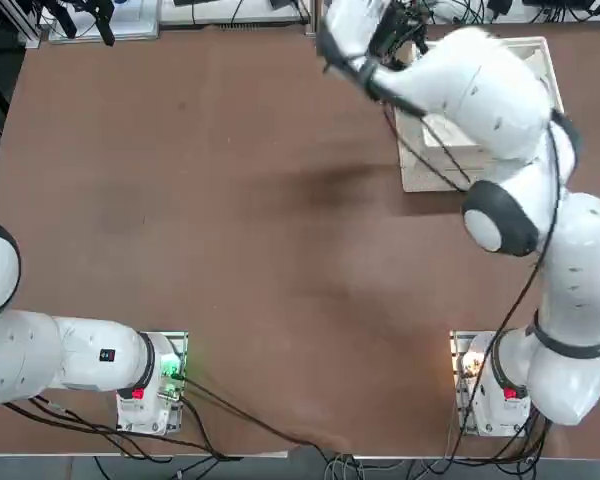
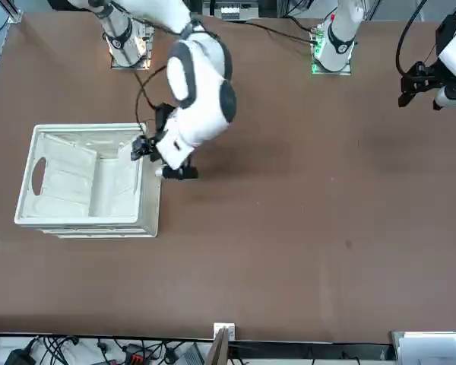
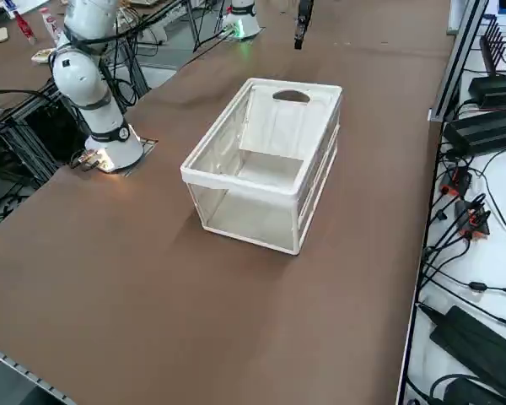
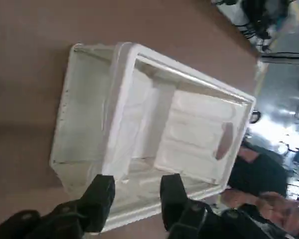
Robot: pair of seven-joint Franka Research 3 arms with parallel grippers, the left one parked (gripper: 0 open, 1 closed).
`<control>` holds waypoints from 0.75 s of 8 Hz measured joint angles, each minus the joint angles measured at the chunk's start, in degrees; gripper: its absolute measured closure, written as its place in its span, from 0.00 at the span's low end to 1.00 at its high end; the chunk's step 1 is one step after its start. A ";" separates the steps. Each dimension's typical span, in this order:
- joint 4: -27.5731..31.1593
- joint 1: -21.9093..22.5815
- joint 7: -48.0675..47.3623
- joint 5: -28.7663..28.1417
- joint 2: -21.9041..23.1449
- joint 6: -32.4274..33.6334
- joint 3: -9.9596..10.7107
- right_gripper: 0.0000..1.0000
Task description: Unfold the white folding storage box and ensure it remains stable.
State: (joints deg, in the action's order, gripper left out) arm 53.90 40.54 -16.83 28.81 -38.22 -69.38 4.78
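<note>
The white folding storage box [image 2: 82, 222] stands opened up on the table, its thick rim [image 3: 246, 182] raised and its walls upright. An oval handle cutout [image 2: 38, 175] shows in the short wall farthest from the table's middle. My right gripper [image 2: 146, 147] hovers at the opposite short wall, high above the rim. In the wrist view the gripper [image 4: 135, 191] is open, its two dark fingers apart with nothing between them, and the box [image 4: 154, 127] lies below. From overhead my arm hides most of the box [image 1: 432, 172].
The right arm's base [image 1: 490, 385] sits at the near table edge. Cables, power supplies and racks [image 3: 481, 110] line the table's right side. A person [image 4: 261, 199] shows beyond the table in the wrist view. Bare brown tabletop [image 2: 304, 213] spreads beside the box.
</note>
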 joint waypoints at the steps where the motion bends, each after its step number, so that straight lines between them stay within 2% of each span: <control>1: 1.16 -4.03 3.78 -6.43 3.43 -2.81 0.04 0.50; 2: 4.31 -8.20 7.81 -12.39 6.60 -7.00 0.09 0.63; 4: 16.72 -16.64 15.82 -22.69 13.05 -19.87 0.22 0.86; 6: 32.20 -23.85 22.68 -31.96 18.85 -33.42 0.27 0.97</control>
State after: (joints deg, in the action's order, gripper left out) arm 86.09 16.69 5.85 -3.15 -19.37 -102.80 5.04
